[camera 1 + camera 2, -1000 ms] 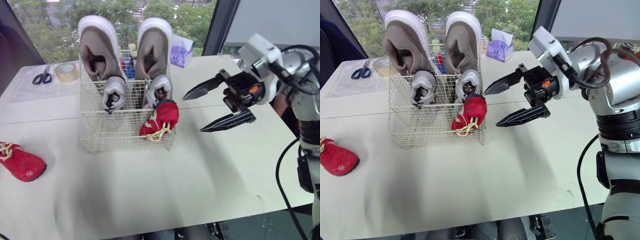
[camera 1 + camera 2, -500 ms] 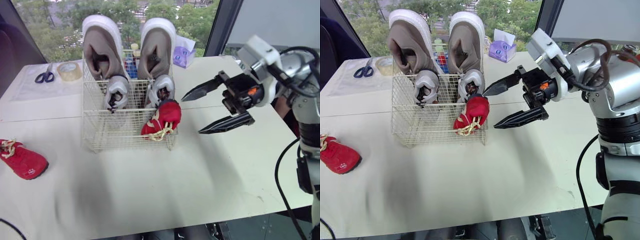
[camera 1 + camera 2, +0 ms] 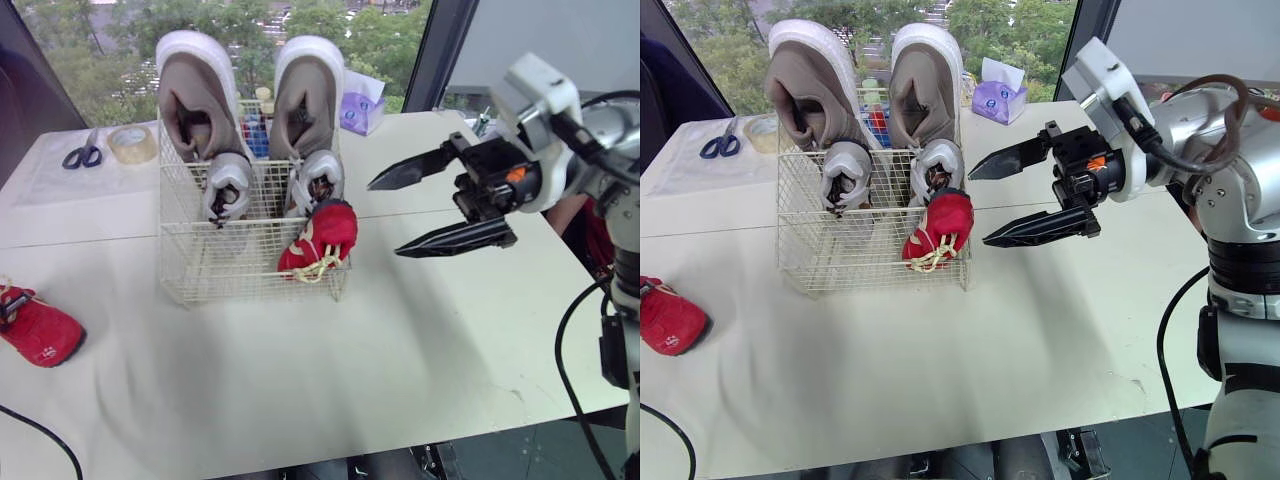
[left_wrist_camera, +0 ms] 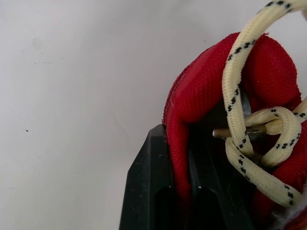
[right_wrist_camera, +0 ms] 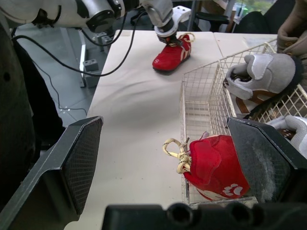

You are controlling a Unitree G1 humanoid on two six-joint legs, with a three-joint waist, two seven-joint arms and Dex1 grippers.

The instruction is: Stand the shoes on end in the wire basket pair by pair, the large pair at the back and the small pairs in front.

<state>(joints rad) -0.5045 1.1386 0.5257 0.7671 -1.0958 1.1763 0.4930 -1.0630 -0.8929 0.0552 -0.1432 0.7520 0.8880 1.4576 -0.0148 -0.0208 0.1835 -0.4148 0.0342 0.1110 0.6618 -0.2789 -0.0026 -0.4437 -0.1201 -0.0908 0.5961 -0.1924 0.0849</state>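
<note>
**A:** Status?
**B:** My left gripper point(image 5: 170, 39) is clamped on the loose red shoe point(image 3: 38, 332), with what looks like one finger inside the collar. The shoe sits on the table point(image 3: 400, 350), well left of the wire basket point(image 3: 200, 270). The right gripper point(image 3: 383, 220) hangs wide open beside the basket.
**A:** Plan?
**B:** I'd lift over the rim, then stand it on end in the front gap beside its mate point(image 3: 322, 236).

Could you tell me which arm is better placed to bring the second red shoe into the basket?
The left. The left gripper is clamped on the loose red shoe, by its collar, at the left of the table. The right gripper hangs open beside the wire basket, far from that shoe.
</note>
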